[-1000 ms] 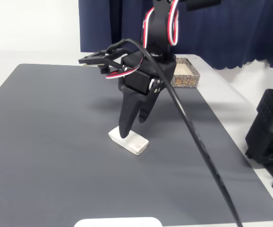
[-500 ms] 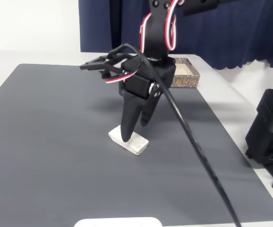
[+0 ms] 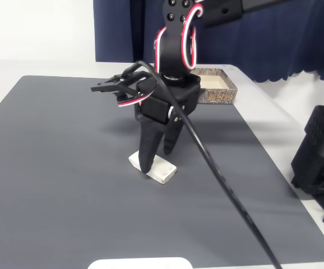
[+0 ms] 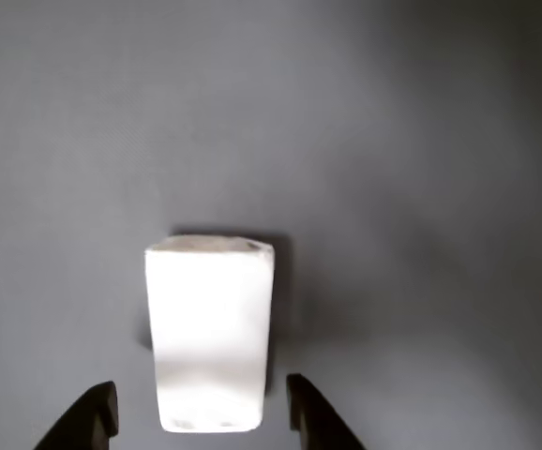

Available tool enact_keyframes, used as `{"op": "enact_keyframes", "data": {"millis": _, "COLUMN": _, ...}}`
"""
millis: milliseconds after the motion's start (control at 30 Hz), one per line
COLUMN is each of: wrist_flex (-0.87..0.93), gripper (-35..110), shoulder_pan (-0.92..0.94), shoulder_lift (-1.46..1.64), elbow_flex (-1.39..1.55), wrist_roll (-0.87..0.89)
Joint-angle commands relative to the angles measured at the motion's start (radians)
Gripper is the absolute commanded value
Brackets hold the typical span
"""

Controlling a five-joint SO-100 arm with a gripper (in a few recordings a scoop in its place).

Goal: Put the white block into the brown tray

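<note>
**Jaws drop over the block**

The gripper (image 3: 153, 162) has come lower in the last second, so its tips now reach down to the block (image 3: 153, 167) instead of hanging above it. The wrist view shows the jaws spread wide, one tip on each side of the block (image 4: 210, 333), with a gap on both sides; nothing is gripped yet.

The block lies flat on the grey mat (image 3: 55, 168) in the middle of the worktop, nearer the front. The tray (image 3: 218, 87) sits at the far right edge of the mat, well apart from the block and partly hidden behind the arm.

I judge the approach nearly done: the jaws look lined up across the block's narrow width, so closing is the next step, then the carry to the tray.
</note>
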Motion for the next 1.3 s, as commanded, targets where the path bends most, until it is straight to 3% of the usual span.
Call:
{"op": "enact_keyframes", "data": {"millis": 0, "wrist_flex": -0.008, "gripper": 40, "shoulder_pan": -0.008, "shoulder_lift": -0.002, "elbow_flex": -0.044, "wrist_roll": 0.002}}
{"op": "enact_keyframes", "data": {"millis": 1267, "wrist_flex": -0.046, "gripper": 37, "shoulder_pan": -0.017, "shoulder_lift": -0.051, "elbow_flex": -0.078, "wrist_roll": -0.040}}
